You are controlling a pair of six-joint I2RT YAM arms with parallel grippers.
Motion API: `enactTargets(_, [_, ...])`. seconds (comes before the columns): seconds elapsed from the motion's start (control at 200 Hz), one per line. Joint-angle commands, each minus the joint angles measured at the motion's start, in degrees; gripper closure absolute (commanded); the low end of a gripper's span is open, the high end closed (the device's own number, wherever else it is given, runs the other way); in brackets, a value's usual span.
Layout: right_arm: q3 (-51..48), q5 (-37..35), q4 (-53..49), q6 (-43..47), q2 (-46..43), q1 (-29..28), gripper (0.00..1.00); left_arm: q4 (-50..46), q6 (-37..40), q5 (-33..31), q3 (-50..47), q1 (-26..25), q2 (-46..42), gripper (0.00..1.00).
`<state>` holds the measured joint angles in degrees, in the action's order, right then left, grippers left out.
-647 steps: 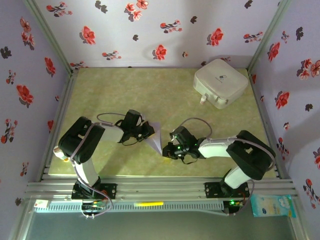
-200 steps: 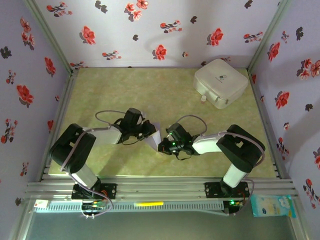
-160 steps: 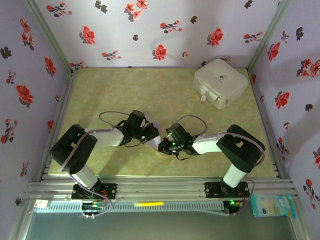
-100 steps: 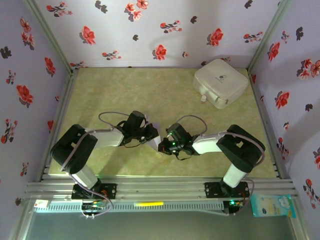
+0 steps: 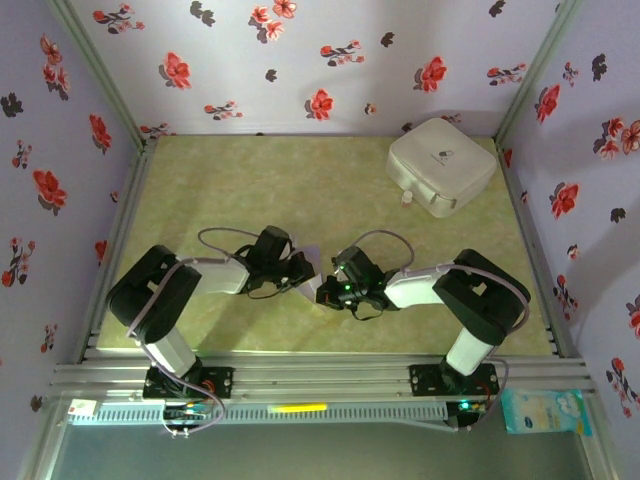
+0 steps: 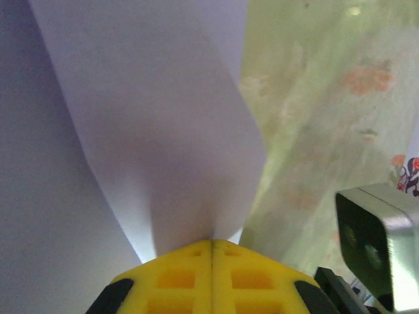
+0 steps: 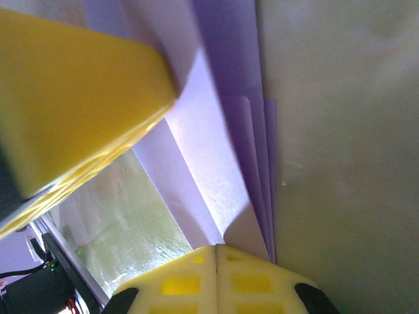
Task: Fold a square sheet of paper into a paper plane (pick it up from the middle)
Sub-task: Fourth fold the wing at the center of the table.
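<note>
Rail sections [image 5: 320, 378] span the near edge of the table [image 5: 250, 180], and both arm bases are bolted to them. A pale blue packet [image 5: 545, 410] lies at the right end of the rail, off the table surface.

Both arms reach inward and low over the near half of the table, and they meet near its middle. The left gripper [image 5: 300, 268] points right and the right gripper [image 5: 325, 293] points left, with their tips just beside each other.

The paper plane [image 5: 312, 258] is held between the two grippers as a narrow piece of pale lavender paper folded into layers.

- Left gripper [image 6: 211, 245]: clenched. The yellow fingertips meet along one seam, and the paper plane [image 6: 163, 131] comes out of that seam and fans away from the camera with a soft bend down its length.
- Right gripper [image 7: 216, 248]: clenched. It pinches the paper plane [image 7: 222, 163] at one edge, where several stacked layers show side by side.
- In the right wrist view, one of the left gripper's yellow fingers [image 7: 72, 98] presses on the paper from the upper left.

Whether the paper touches the table cannot be told.

A white rounded box [image 5: 441, 166] sits in the far right corner of the table, well apart from the grippers. Lavender walls [image 5: 300, 60] printed with red and dark flowers enclose the far, left and right edges.
</note>
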<state>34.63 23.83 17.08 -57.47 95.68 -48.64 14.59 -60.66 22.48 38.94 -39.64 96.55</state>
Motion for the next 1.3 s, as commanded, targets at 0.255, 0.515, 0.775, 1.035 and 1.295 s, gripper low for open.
enactTargets(0.255, [-1.9, -0.6, -4.2, 0.1, -0.1, 0.4, 0.98, 0.4, 2.1, -0.5, 1.0, 1.1, 3.2, 0.96])
enactTargets(0.515, [-1.2, 0.2, -4.2, -0.3, -3.2, 0.4, 0.95, -2.3, 3.2, -1.0, 0.2, 1.5, 3.9, 0.97])
enactTargets(0.775, [-3.9, -5.2, -11.7, 1.6, -19.8, 3.3, 0.94, -2.5, 3.7, -1.2, -0.8, 1.7, 3.7, 0.98])
enactTargets(1.035, [-2.6, -2.0, -11.0, 0.7, -19.8, 5.4, 0.96, -2.1, 3.6, -1.2, -0.8, 1.7, 3.8, 0.99])
enactTargets(1.295, [1.6, 1.3, -5.5, -0.3, -10.4, 2.6, 0.97, -1.1, 3.5, -0.6, -0.5, 1.7, 4.0, 0.98])
